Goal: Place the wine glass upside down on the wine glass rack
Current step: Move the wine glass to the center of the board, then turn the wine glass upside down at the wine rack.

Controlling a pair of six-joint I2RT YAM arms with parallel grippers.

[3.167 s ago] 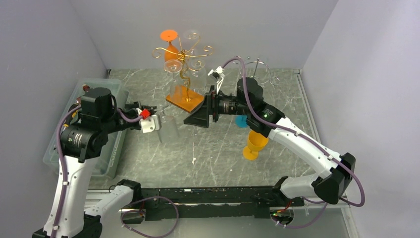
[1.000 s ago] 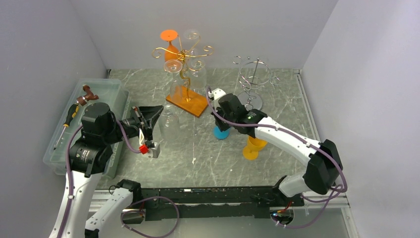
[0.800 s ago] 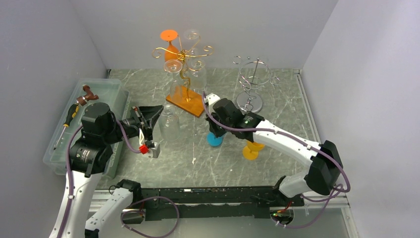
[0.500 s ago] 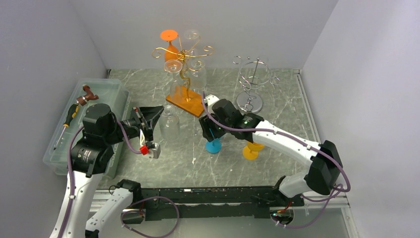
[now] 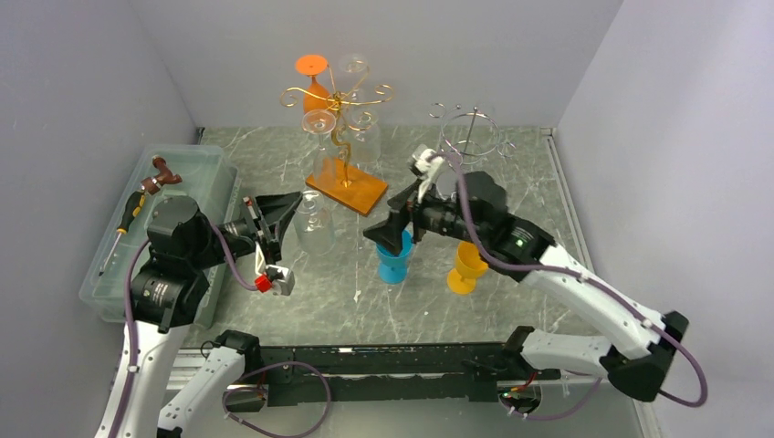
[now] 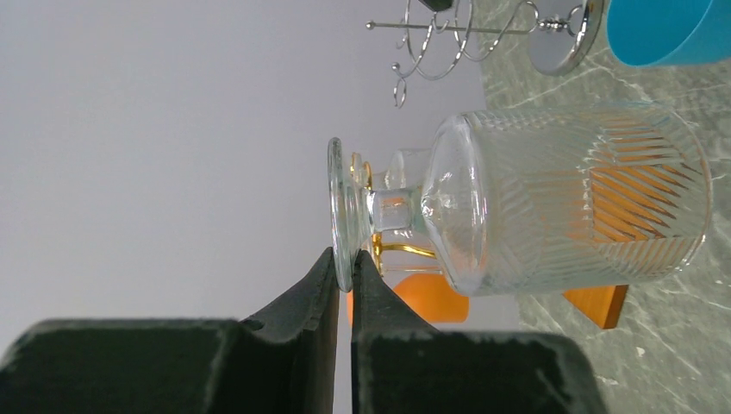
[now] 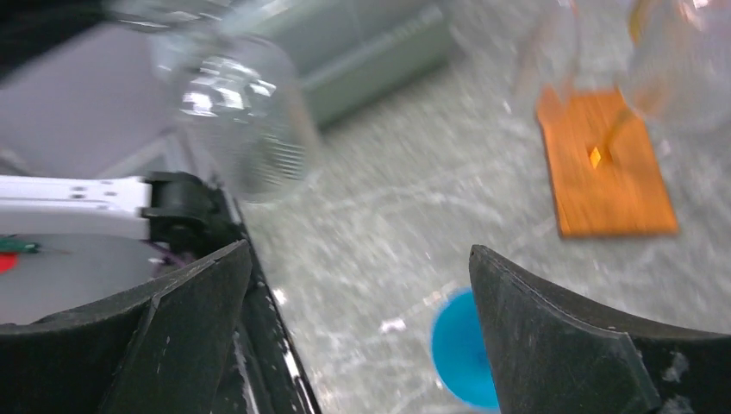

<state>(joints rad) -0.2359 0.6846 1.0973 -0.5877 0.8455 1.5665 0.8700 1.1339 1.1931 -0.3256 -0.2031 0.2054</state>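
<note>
A clear ribbed wine glass [image 5: 315, 228] hangs upside down in the air, left of centre. My left gripper [image 5: 292, 203] is shut on the rim of its foot. In the left wrist view the fingertips [image 6: 345, 259] pinch the foot's edge, with the bowl [image 6: 569, 203] beyond. The gold wire rack on an orange base [image 5: 345, 187] stands behind it with an orange glass [image 5: 313, 87] and clear glasses hanging. My right gripper [image 5: 388, 235] is open and empty just above a blue goblet [image 5: 394, 262]. In the right wrist view [image 7: 362, 328] the goblet [image 7: 465, 349] lies below, between the fingers.
A yellow goblet [image 5: 467, 265] stands right of the blue one. A silver wire rack [image 5: 470, 137] stands at the back right, partly behind the right arm. A clear bin [image 5: 196, 169] with a screwdriver sits along the left wall.
The right arm brought the blue goblet left and nearer, set it down, and now hovers open above it. The left arm has kept the clear glass almost still.
</note>
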